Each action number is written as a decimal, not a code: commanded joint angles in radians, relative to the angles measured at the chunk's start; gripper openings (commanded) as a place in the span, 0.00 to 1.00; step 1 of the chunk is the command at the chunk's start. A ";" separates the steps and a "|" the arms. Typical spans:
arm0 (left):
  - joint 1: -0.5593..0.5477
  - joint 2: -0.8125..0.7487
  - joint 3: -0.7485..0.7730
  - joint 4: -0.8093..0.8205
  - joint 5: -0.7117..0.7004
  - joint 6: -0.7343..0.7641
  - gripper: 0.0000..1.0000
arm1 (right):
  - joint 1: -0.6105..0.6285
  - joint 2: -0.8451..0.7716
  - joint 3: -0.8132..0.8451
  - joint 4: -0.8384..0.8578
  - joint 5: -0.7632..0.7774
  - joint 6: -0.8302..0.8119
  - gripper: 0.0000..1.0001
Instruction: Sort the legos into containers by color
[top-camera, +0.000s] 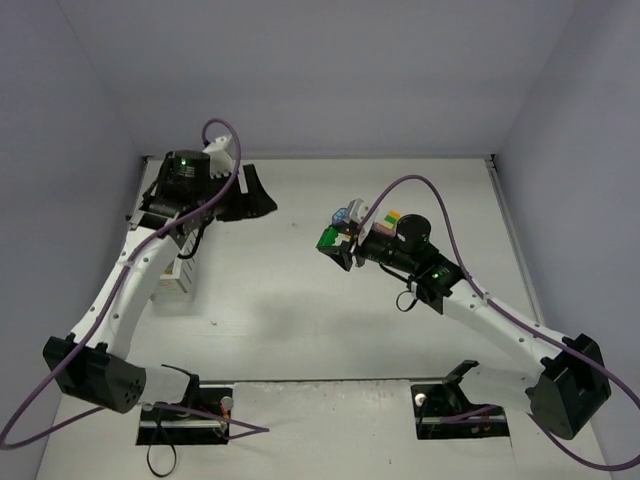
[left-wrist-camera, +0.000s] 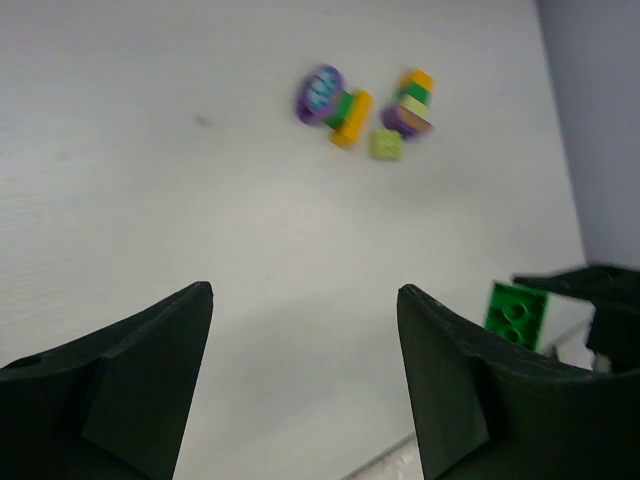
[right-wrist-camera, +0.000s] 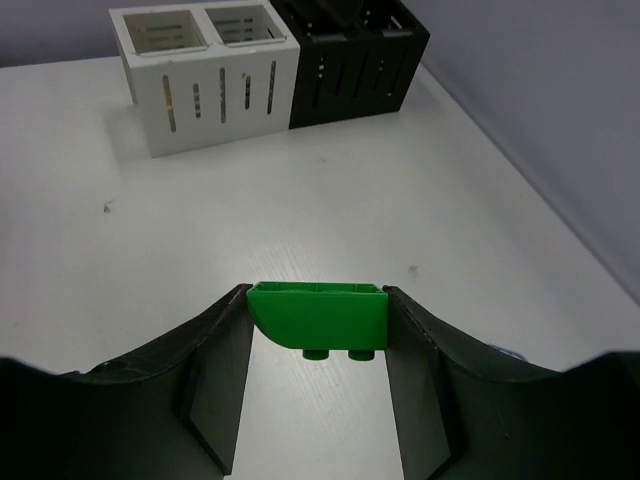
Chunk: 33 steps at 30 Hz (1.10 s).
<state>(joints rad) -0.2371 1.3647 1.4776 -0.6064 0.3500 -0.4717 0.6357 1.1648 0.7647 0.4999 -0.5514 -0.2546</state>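
Note:
My right gripper (right-wrist-camera: 315, 290) is shut on a green lego (right-wrist-camera: 318, 315), studs pointing down, held above the table; from above the lego (top-camera: 327, 238) shows at the gripper's tip (top-camera: 338, 245). More legos lie close behind it: a purple, green and orange piece (left-wrist-camera: 335, 102), a stacked orange, green and purple piece (left-wrist-camera: 412, 100) and a light green brick (left-wrist-camera: 385, 146). The containers stand in a row at the far left: two white bins (right-wrist-camera: 200, 70) and a black bin (right-wrist-camera: 350, 60). My left gripper (left-wrist-camera: 305, 290) hangs open and empty by the bins, at the back left (top-camera: 252, 195).
The left arm covers most of the bin row from above; only a white bin (top-camera: 178, 278) shows under it. Grey walls close the table at the back and both sides. The right arm's purple cable (top-camera: 400, 190) arcs over the loose bricks.

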 joint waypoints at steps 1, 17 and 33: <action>-0.051 -0.073 -0.057 0.081 0.208 -0.070 0.68 | 0.008 -0.045 0.068 0.011 -0.057 -0.046 0.10; -0.258 -0.107 -0.134 0.349 0.362 -0.263 0.68 | 0.033 -0.022 0.159 -0.057 -0.128 -0.077 0.13; -0.338 0.008 -0.086 0.304 0.346 -0.216 0.63 | 0.036 -0.025 0.162 -0.067 -0.130 -0.094 0.13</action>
<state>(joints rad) -0.5640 1.3865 1.3205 -0.3523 0.6838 -0.7059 0.6628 1.1416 0.8753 0.3733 -0.6624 -0.3317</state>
